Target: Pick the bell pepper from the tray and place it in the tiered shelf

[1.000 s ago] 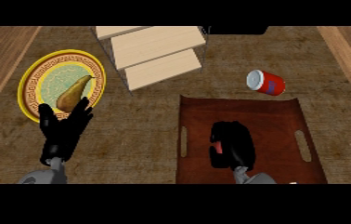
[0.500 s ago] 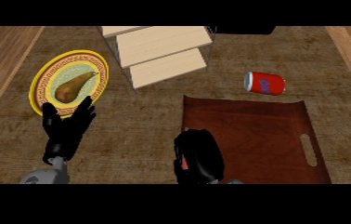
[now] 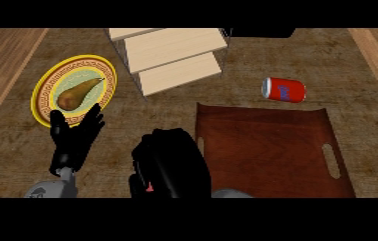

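The tabletop (image 3: 310,60) looks like rough, matt brown stone or woven fibre, with smooth wood-grain strips at its far left and right edges. The tiered shelf (image 3: 173,55) has pale, matt wooden boards on thin metal-looking posts. Right of the shelf, the can (image 3: 283,90) is glossy red, like painted metal. The tray (image 3: 273,150), below the can, is dark reddish-brown, smooth and faintly polished. Left of the shelf, the plate (image 3: 44,92) looks like glazed ceramic, and the pear (image 3: 77,93) on it has dull brown skin. Both robot hands, the right (image 3: 171,162) and the left (image 3: 74,137), are matt black.
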